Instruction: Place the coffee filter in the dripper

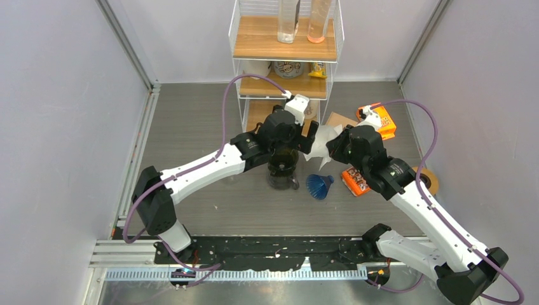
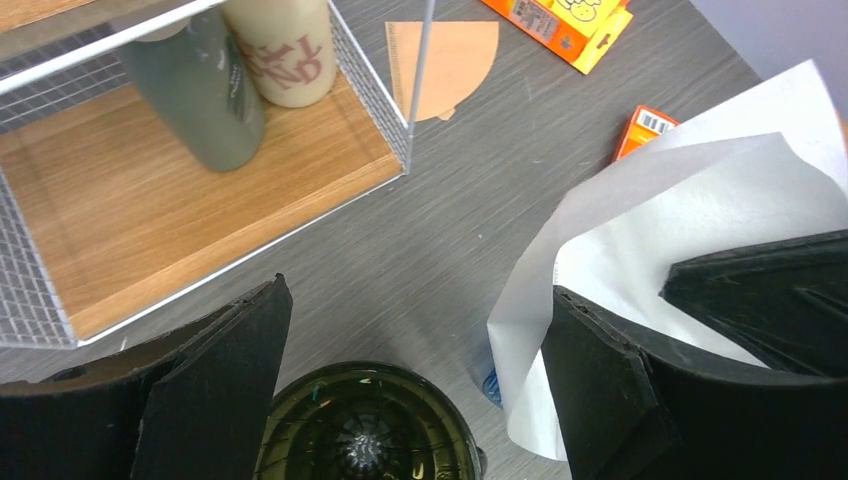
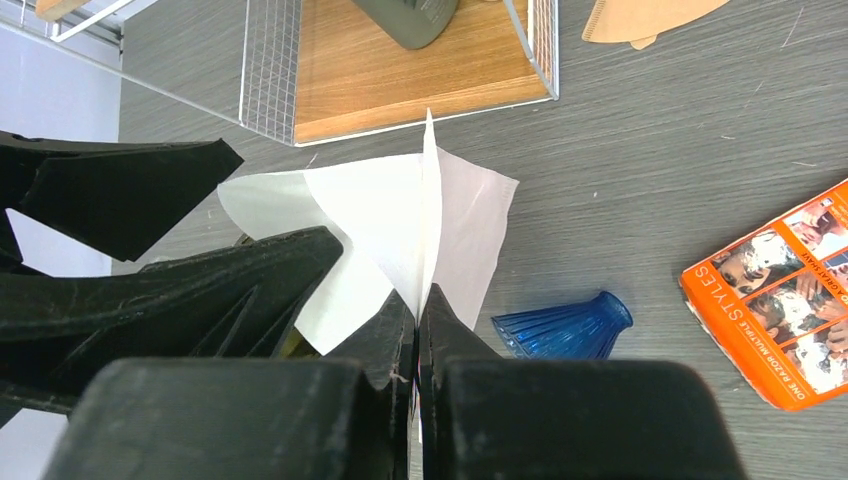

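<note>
My right gripper is shut on the seam of a white paper coffee filter, holding it up in the air. My left gripper is open, directly above a dark ribbed glass dripper that stands on a glass server. Its right finger touches the filter's open edge, and the paper curls round that finger. A blue ribbed cone lies on its side to the right of the dark dripper, below the filter.
A wire shelf with wooden boards stands behind, holding bottles. A brown paper filter lies on the table by the shelf. Orange boxes and a tape roll lie at the right.
</note>
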Controlling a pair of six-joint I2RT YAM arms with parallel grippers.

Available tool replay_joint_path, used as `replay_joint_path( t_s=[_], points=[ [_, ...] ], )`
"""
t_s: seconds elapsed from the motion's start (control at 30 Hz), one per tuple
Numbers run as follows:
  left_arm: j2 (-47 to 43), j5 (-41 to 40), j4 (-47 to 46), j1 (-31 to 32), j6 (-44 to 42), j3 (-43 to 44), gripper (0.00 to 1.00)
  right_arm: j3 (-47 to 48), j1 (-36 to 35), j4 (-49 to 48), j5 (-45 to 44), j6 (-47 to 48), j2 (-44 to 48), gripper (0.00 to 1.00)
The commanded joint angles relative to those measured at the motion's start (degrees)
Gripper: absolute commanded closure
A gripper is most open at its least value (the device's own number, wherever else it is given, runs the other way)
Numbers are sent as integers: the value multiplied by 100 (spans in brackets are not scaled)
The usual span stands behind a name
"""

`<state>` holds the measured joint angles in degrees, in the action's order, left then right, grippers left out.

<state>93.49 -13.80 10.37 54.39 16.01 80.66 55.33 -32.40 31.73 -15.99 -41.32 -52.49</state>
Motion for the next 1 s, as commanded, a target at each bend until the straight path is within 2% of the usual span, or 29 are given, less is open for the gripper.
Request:
replay_joint_path(
  t_s=[0.0, 0.27, 0.43, 0.53, 0.6, 0.7, 0.9, 0.97],
  points=[
    [-233, -395, 17, 36, -116, 191, 0, -6, -20, -221, -83, 248, 58, 95],
    [-274, -222, 110, 36, -226, 247, 3, -62, -20, -296, -40, 519, 73, 95],
    [-179, 563, 85, 36, -196, 356, 15, -152, -20, -491, 227, 699, 89, 95],
    [-149, 944, 24, 36, -196, 377, 27, -166, -16, -500, 266, 742, 77, 95],
    [-127, 1026, -7, 34, -191, 387, 39, -175, -18, -513, 238, 743, 96, 95],
    [-59, 916, 28, 36, -179, 429, 55, -188, -20, -516, 212, 766, 130, 95],
    [37, 842, 218, 36, -219, 561, 77, -198, -20, -481, 220, 806, 134, 95],
    [22, 640, 255, 36, -232, 562, 90, -207, -15, -418, 187, 800, 114, 95]
  ],
)
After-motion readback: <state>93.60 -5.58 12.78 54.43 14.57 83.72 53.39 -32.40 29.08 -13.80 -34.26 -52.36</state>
